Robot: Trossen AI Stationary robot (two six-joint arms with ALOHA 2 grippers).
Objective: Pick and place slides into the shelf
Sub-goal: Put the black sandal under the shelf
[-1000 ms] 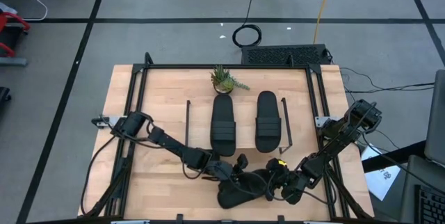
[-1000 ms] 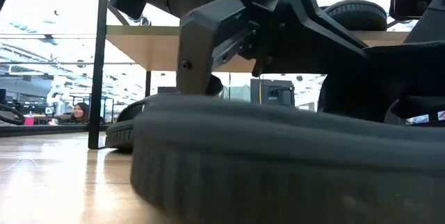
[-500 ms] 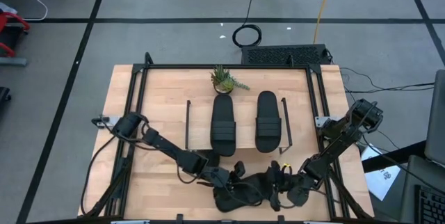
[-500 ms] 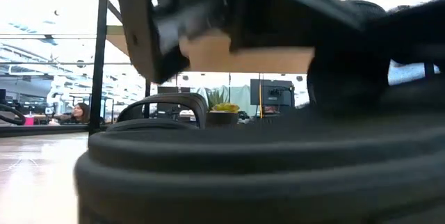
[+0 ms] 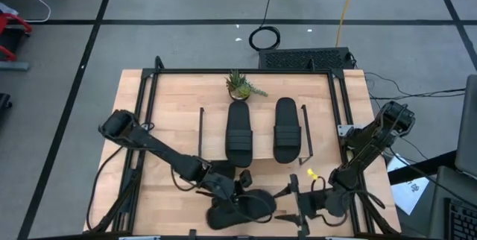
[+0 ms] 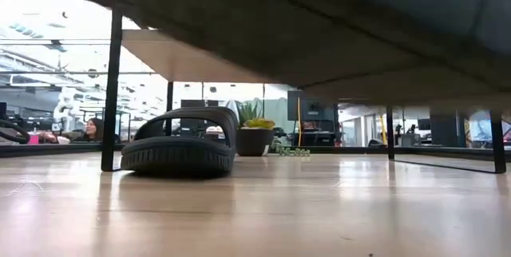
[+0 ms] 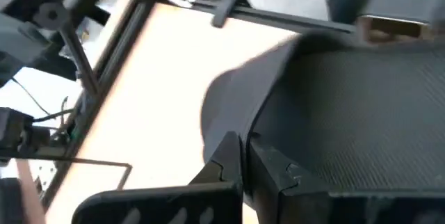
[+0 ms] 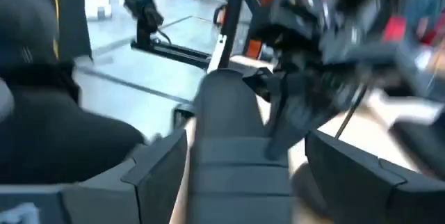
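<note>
One black slide [image 5: 238, 212] hangs over the table's near edge, and its dark underside [image 6: 319, 17] fills the top of the low view. My left gripper [image 5: 237, 193] is shut on it. My right gripper [image 5: 292, 205] is open just right of the slide. The slide's end [image 8: 226, 126] shows between its spread fingers with a gap on each side. Two more slides [image 5: 239, 133] [image 5: 287, 130] lie flat on the shelf's top board [image 5: 261, 132]. Another slide [image 6: 180, 141] rests on its sole on the table under that board [image 6: 184, 49]. My left gripper [image 7: 245, 172] pinches the slide's rim [image 7: 257, 123] between its two fingers, on the slide's far side. It comes slanting down from the table's far left. The slide is lifted clear of the table and lies roughly level below the fingers.
A small potted plant [image 5: 242, 86] stands behind the shelf near the table's far edge. Black frame bars [image 5: 153, 106] run along both sides of the table. The shelf's thin black legs [image 6: 112, 89] stand on the tabletop. Bare wood lies to the left of the shelf.
The slide has been lifted off the table near the near edge and carried a little toward the table's left by my left gripper. My right gripper, which was at the slide with the left one, has stayed open and risen beside the slide.
</note>
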